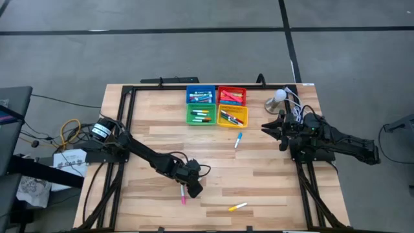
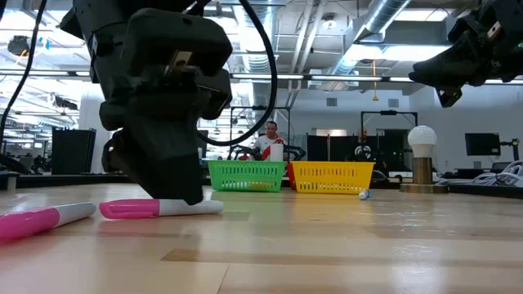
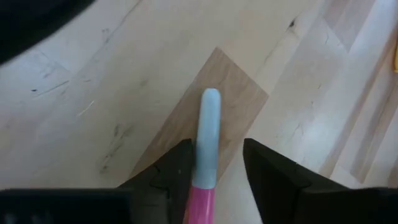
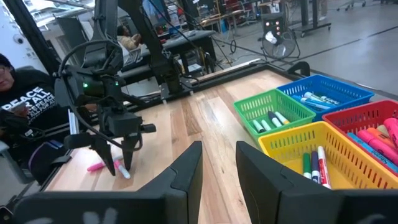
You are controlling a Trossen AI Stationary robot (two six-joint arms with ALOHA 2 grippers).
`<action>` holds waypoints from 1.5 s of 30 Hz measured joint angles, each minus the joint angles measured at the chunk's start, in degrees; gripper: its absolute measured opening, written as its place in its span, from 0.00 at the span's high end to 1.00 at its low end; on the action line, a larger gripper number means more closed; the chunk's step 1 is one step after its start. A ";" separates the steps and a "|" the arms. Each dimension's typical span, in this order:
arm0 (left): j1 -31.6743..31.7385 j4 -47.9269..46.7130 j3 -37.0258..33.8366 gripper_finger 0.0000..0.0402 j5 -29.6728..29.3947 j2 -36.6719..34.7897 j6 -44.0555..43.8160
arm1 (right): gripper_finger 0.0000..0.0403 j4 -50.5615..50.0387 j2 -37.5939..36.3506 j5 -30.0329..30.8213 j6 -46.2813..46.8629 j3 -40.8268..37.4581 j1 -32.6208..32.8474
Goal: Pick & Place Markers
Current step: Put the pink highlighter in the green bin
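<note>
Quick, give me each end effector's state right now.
Left end effector: open, fingers astride a pink marker on the table.
Right end effector: open, empty, raised near the baskets.

Four trays (image 1: 217,106), four loose markers (image 1: 239,140) on the table (image 1: 272,175), two arms, one lamp (image 1: 277,99).

Four trays (image 1: 217,105) are set in a 2x2 block at the far-centre of the table (image 1: 272,188), markers held in each. One loose marker (image 1: 238,140) lies just in front of the block, toward its right. Another (image 1: 237,207) lies near the front edge, centre-right. A third marker (image 1: 183,195) lies front-centre, under the left gripper (image 1: 193,188), between its fingers, with a fourth close by. The right gripper (image 1: 272,127) is held right of the trays, w/ a lamp (image 1: 277,99) behind it.
</note>
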 joint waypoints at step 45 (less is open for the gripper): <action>10.69 -9.04 -0.81 0.89 -10.73 -8.27 10.99 | 0.78 0.02 0.00 0.00 -0.02 0.00 0.00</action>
